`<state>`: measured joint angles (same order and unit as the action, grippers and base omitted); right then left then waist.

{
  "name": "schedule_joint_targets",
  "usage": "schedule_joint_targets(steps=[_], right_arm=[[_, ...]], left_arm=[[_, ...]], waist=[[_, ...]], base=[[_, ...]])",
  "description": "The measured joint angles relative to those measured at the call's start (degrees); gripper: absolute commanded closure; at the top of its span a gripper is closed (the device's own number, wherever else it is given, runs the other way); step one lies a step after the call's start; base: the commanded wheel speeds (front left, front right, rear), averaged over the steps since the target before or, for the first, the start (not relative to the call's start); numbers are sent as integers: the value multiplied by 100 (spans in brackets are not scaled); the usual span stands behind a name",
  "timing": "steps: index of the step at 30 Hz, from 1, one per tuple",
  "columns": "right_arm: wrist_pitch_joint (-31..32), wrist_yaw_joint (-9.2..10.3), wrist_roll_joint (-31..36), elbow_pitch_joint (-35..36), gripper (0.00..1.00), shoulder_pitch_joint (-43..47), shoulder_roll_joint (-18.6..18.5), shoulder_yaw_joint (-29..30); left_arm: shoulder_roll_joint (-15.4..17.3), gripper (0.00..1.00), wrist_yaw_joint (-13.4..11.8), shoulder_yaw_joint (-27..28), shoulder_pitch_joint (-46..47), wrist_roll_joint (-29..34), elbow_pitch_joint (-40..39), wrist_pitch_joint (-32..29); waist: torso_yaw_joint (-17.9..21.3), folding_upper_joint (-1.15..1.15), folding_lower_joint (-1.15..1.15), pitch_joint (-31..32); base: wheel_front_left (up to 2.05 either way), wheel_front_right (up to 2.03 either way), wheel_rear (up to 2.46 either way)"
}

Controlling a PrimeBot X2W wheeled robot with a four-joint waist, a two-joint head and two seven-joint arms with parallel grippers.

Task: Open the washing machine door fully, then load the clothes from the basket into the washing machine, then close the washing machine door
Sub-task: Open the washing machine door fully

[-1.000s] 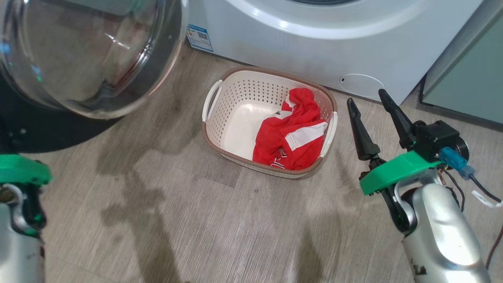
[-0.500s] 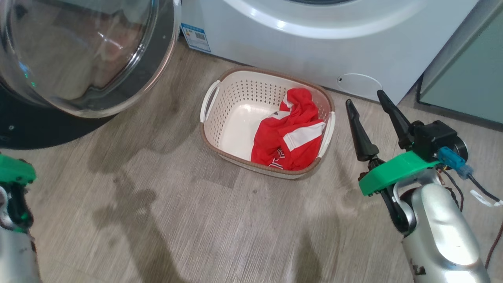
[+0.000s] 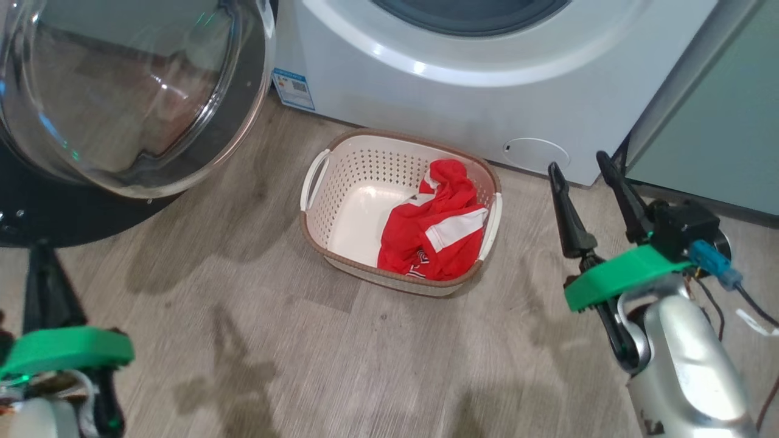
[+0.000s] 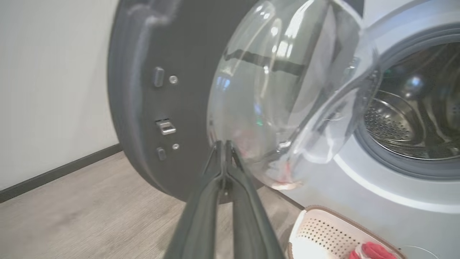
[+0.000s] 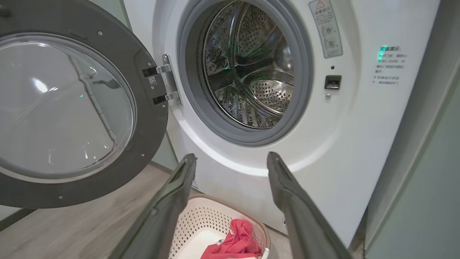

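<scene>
1 basket (image 3: 365, 173) holds bunched red clothes (image 3: 435, 231) at its right end (number unclear); left gripper (image 4: 224, 144) pressed together, right gripper (image 5: 230, 156) spread.

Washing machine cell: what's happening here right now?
The washing machine door stands swung wide open, and the drum looks empty. The clothes lie in the basket on the floor before the washing machine. The left gripper is shut and empty, pointing at the door's inner side. The right gripper hangs open beside the basket, holding nothing. Loading has not begun.
</scene>
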<state>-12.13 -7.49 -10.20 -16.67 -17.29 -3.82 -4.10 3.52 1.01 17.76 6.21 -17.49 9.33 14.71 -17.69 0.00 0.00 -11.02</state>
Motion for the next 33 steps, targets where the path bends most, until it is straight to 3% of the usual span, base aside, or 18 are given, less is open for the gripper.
schedule_joint_targets(steps=[1, 12, 33], right_arm=[[-9, 0, -15, -4, 0, 53, 0, 8], [-108, 0, -42, -67, 0, 279, 26, 34], [-177, 0, -145, 279, 0, 842, 57, 190]], left_arm=[[-36, 0, -1, -91, -80, 1, -135, 0], [-83, 0, 93, -1239, -413, 425, -728, -352], [79, 0, 132, -1777, -402, 799, -820, -746]], waist=[[17, 0, 0, 20], [365, 0, 0, 254], [1745, 0, 0, 459]], base=[[0, 0, 0], [0, 0, 0], [0, 0, 0]])
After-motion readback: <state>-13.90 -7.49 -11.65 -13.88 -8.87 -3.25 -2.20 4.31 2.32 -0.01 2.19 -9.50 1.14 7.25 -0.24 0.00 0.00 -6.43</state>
